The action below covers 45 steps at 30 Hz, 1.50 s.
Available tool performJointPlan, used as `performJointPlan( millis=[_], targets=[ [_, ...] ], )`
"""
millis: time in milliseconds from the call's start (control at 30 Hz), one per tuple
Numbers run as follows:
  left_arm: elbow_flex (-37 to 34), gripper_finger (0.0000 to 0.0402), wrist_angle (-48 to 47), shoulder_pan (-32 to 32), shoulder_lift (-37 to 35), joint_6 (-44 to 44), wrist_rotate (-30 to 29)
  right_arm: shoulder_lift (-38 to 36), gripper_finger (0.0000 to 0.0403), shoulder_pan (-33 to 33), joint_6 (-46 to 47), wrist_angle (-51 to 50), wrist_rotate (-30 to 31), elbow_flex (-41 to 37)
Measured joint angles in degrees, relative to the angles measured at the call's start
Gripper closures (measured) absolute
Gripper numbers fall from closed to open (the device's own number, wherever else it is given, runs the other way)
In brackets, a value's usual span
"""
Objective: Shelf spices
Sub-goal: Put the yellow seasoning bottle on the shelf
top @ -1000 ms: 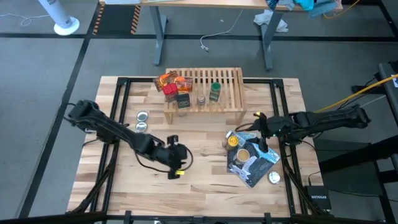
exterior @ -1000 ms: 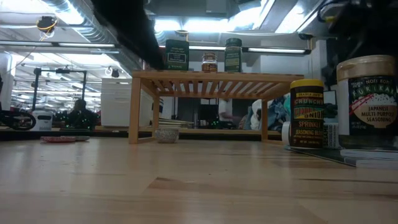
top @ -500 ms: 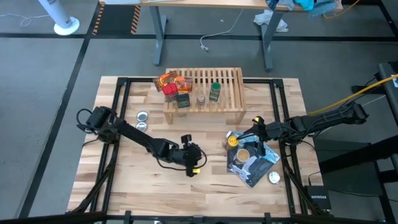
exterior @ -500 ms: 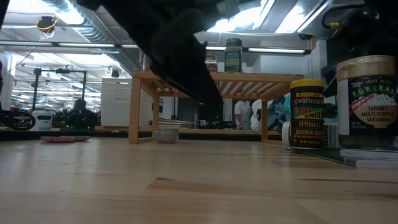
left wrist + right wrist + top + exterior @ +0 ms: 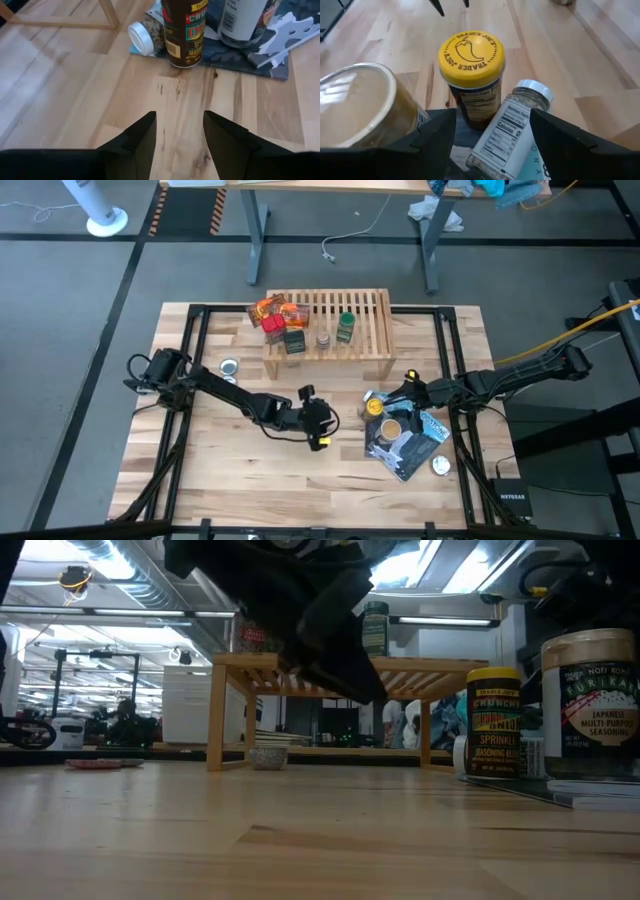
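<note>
1. Hovering mid-table, left gripper (image 5: 322, 427), jaws apart, empty.
2. Straight ahead: yellow-capped jar (image 5: 184, 31), upright on blue pouch (image 5: 272, 47).
3. Closer still, right gripper (image 5: 402, 387), jaws parted above and short of fallen white-capped jar (image 5: 509, 131), lying sideways.
4. Beyond, shelf (image 5: 376, 330).

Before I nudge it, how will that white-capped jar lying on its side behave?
The white-capped jar lies tipped against the yellow-capped jar, so it will probably roll if bumped. Its round, smooth wall looks slippery for a side grip. It rests partly on the glossy pouch, which might slide with it.
</note>
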Motion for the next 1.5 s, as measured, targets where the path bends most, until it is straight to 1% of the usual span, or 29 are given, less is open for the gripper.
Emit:
performJointPlan(
  millis=[367, 467, 633, 800, 967, 1267, 1500],
  targets=[
    [0.0, 0.0245, 4.1, -0.1, 2.0, -1.1, 0.6, 0.0, 0.0141, 0.0, 0.0, 8.4, 0.0, -4.1],
    [0.0, 0.0245, 5.1, -0.1, 2.8, -1.4, 0.6, 0.0, 0.0141, 0.0, 0.0, 8.6, 0.4, -4.2],
    [0.1, 0.0245, 13.8, 0.0, 5.9, 0.6, 1.1, 0.5, 0.0141, 0.0, -1.1, 10.9, 0.5, -4.2],
    [0.0, 0.0245, 19.4, 0.3, 9.3, 1.2, 1.3, 1.4, 0.0141, 0.0, -1.3, 11.9, 0.4, -4.2],
    [0.1, 0.0245, 23.4, 0.8, 11.1, 1.8, 1.2, 3.2, 0.0141, 0.0, -1.3, 13.6, 0.4, -4.3],
    [0.2, 0.0245, 30.0, 2.6, 11.2, 5.7, 1.2, 9.6, 0.0141, 0.0, -1.5, 19.1, 0.4, -4.3],
    [0.2, 0.0245, 31.2, 3.1, 11.1, 5.8, 1.7, 15.3, 0.0141, 0.0, -2.5, 25.6, 0.2, -4.3]
  ],
)
